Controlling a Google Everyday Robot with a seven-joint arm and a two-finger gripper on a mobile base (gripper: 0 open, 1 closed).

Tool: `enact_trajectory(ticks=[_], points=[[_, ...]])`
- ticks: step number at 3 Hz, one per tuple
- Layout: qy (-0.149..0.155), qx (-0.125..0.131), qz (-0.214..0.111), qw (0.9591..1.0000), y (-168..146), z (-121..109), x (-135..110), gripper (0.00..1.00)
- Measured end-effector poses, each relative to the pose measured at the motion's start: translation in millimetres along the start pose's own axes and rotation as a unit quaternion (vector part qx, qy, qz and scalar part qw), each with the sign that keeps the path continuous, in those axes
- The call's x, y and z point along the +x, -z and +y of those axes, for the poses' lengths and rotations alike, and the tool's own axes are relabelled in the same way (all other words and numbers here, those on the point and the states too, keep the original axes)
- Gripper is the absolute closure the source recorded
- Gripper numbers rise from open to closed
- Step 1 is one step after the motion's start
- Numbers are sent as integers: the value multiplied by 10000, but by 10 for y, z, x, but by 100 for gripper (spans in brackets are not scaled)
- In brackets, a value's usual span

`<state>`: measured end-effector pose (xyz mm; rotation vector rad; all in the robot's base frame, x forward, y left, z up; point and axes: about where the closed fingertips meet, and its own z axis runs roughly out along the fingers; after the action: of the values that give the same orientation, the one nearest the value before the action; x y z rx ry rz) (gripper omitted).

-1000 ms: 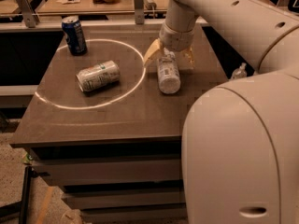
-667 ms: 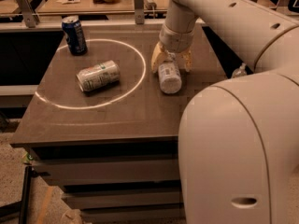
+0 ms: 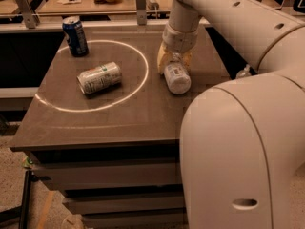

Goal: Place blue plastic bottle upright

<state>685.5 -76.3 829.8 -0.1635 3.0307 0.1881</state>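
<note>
- Clear plastic, ribbed and pale-labelled, the blue plastic bottle lies on its side on the dark table, just outside the right edge of the white ring marked on the top.
- Compared with a second ago, the bottle has hardly shifted: its near end has swung a touch to the right, and it is still flat, not standing.
- The gripper has stayed low over the bottle's far end. Its yellowish fingers sit against both sides of the bottle, pinching it.
- The cream arm comes down from the upper right as before. The robot's rounded body in the foreground has crept slightly leftward and covers a bit more of the table's right corner.
- Neither can has moved.
- Count: one bottle and two cans on the table.
- One dark blue soda can stands upright at the far left, touching the ring's far edge.
- One silver-and-green can lies on its side inside the ring, well apart from the bottle.
- One ring, one gripper, one arm.
</note>
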Motion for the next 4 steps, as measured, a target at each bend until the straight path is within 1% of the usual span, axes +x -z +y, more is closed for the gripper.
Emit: enact_trajectory(ticks=[1, 2, 3, 4], points=[[1, -1, -1, 10000, 6, 1, 0, 100], [527, -222, -477, 9972, 326, 55, 24, 100], [1400, -715, -1526, 9757, 1068, 189, 196, 100], [2172, -1123, -2333, 9412, 1688, 310, 369, 100]])
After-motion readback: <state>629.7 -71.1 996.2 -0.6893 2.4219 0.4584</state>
